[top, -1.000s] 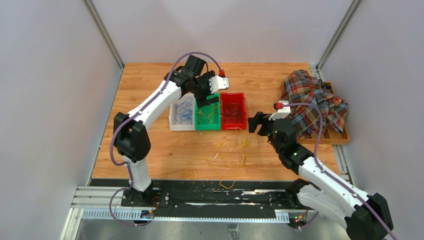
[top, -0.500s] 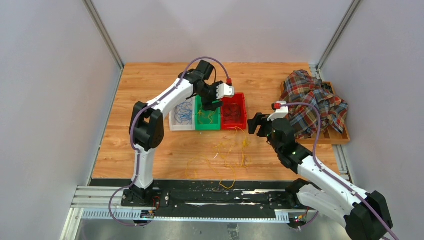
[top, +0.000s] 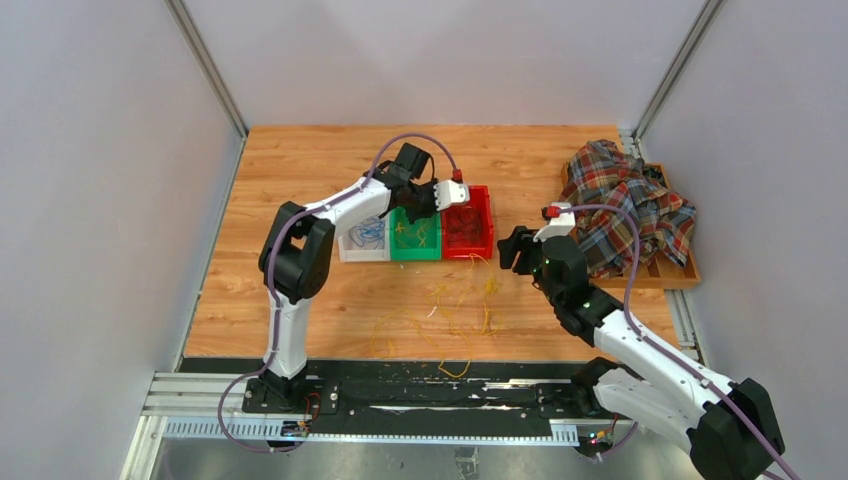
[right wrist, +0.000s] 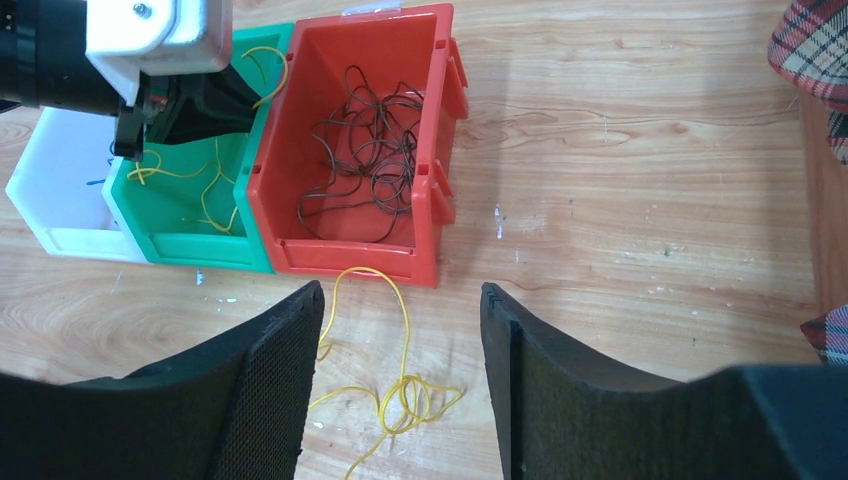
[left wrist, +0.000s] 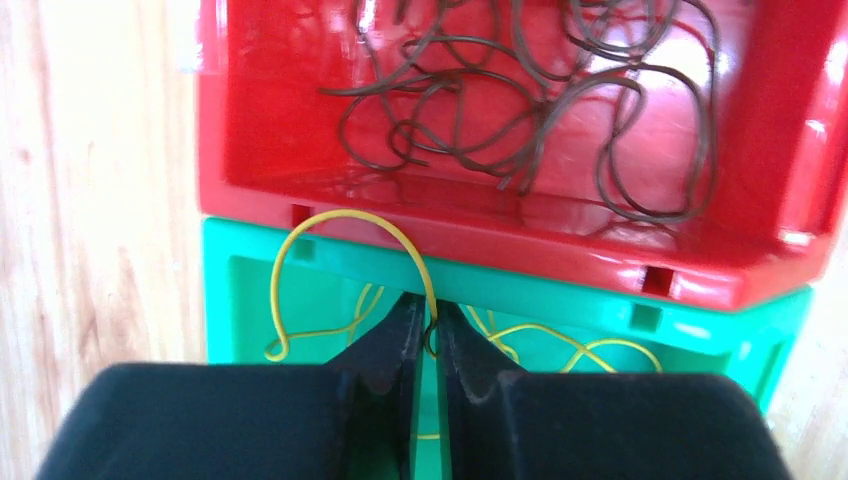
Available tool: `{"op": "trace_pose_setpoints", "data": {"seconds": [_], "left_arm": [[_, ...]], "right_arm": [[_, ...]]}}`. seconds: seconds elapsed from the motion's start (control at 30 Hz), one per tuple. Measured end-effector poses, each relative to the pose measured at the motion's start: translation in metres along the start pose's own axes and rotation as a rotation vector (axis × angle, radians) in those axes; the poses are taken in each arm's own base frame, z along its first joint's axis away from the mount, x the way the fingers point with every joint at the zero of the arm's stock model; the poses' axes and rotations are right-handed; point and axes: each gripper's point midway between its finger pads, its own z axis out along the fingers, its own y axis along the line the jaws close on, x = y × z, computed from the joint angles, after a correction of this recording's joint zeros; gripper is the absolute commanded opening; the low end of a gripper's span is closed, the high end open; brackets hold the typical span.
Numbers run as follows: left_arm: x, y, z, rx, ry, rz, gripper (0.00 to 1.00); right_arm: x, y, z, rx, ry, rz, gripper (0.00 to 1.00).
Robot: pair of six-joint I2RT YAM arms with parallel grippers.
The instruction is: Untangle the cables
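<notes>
White bin (top: 352, 246), far left of the row, holds blue cables (top: 370, 228); they are small in the top view, so count unclear.

Left tool (left wrist: 424, 312) is pinched narrow on one yellow cable (left wrist: 340, 214). The green bin (left wrist: 520, 288) sits right under and just ahead of the tool. The cable's free loop arcs forward from the fingertips, up against the wall shared with the red bin (left wrist: 250, 130). Its long axis runs away from the tool toward that wall. Judgement: the drop hinges on the loop clearing back into green, not tipping over into red with the dark cables (left wrist: 520, 90). Little room here, with bin walls close on both sides of the tool.

Loose yellow cables (top: 452, 312) lie sorted out of no bin yet, on the bench (top: 300, 150) in front of the row.

Right tool (right wrist: 400, 292) is spread wide and holds nothing. A strand of the pile lies between and below its fingers, running lengthwise from the tool toward the red bin's front lip. The right arm is the nearer one to that pile. Open bench all round it, so likely a straight descent.

Plaid cloth (top: 628, 205) is close behind the right tool.
</notes>
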Motion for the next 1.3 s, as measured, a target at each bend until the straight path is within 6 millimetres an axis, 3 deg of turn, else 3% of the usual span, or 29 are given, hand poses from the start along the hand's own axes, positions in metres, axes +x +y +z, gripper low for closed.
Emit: {"op": "trace_pose_setpoints", "data": {"seconds": [0.13, 0.3, 0.47, 0.67, 0.87, 0.97, 1.03, 1.17, 1.3], "left_arm": [[0.001, 0.015, 0.000, -0.093, -0.009, -0.022, 0.01], [0.018, 0.015, -0.012, -0.135, 0.007, -0.069, 0.01], [0.022, 0.016, -0.020, -0.138, 0.007, -0.075, 0.04], [0.020, 0.002, -0.019, -0.072, 0.014, -0.055, 0.32], [-0.003, -0.007, -0.022, -0.013, 0.005, -0.009, 0.64], [-0.007, -0.010, -0.028, 0.012, 0.019, 0.005, 0.89], [-0.005, -0.012, -0.034, 0.023, 0.032, 0.004, 0.93], [-0.005, -0.016, -0.064, 0.028, 0.046, -0.005, 0.99], [-0.032, -0.022, -0.124, -0.015, -0.009, 0.032, 1.00]], "right_arm": [[0.000, 0.000, 0.000, -0.002, 0.000, 0.000, 0.56], [0.002, 0.002, 0.001, -0.007, 0.008, 0.005, 0.53], [0.008, 0.003, 0.002, -0.015, 0.030, 0.013, 0.52], [0.009, 0.003, 0.002, -0.017, 0.032, 0.012, 0.52], [0.015, 0.002, -0.001, -0.018, 0.061, 0.001, 0.61], [0.018, 0.002, -0.007, -0.027, 0.088, -0.016, 0.63], [0.018, 0.004, -0.012, -0.041, 0.104, -0.025, 0.65], [0.014, 0.009, -0.028, -0.083, 0.132, -0.042, 0.67], [0.008, 0.011, -0.041, -0.104, 0.151, -0.065, 0.67]]}}
